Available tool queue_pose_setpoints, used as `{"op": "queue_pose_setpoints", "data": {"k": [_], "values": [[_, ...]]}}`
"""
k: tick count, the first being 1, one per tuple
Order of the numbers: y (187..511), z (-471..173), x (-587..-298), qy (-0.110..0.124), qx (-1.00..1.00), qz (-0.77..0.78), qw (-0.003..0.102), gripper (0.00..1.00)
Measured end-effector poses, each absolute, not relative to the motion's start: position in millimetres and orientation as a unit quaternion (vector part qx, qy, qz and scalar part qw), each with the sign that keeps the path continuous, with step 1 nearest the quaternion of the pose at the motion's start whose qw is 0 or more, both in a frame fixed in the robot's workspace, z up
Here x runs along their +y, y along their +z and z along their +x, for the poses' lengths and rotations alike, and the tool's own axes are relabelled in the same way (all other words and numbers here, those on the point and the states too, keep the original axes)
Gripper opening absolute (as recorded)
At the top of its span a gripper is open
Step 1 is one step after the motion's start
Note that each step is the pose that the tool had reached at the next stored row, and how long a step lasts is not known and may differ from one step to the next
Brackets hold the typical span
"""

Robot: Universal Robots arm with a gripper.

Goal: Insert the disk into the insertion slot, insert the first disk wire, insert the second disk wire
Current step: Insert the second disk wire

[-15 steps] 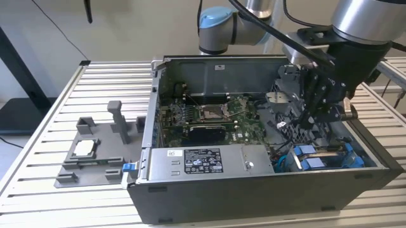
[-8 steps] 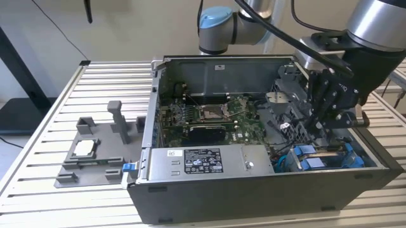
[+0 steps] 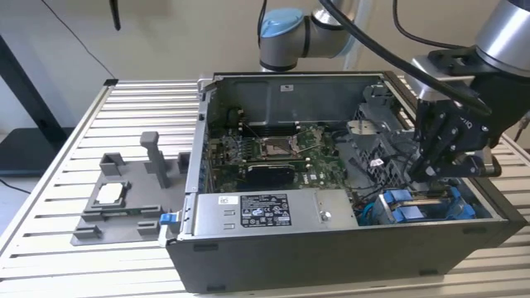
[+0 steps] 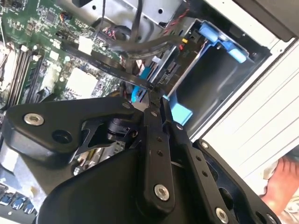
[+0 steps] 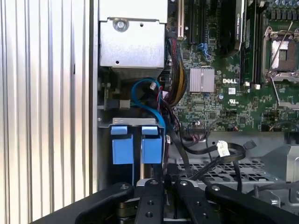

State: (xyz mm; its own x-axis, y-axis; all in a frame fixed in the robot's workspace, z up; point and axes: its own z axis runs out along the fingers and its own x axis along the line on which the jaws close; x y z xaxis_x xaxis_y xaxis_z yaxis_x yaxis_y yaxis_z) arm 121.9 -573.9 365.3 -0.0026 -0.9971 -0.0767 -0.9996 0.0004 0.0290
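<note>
- The gripper is held low over the insertion slot at the case's front corner, on the exterior view's right — judged to be working a wire in.
- Its fingers are pressed together on a thin black wire, as seen in the second wrist view.
- The disk is seated in the slot — blue carrier tabs are seen side by side.

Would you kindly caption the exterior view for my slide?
Gripper lowered inside the open computer case, above the blue-fitted insertion slot.

Small print stands on the power-supply label and motherboard; none clearly readable.
</note>
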Motion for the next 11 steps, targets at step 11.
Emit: {"op": "queue_pose_setpoints", "data": {"k": [11], "values": [[357.3, 132.2, -583.9, 0.064, 0.706, -0.704, 0.038, 0.16]]}}
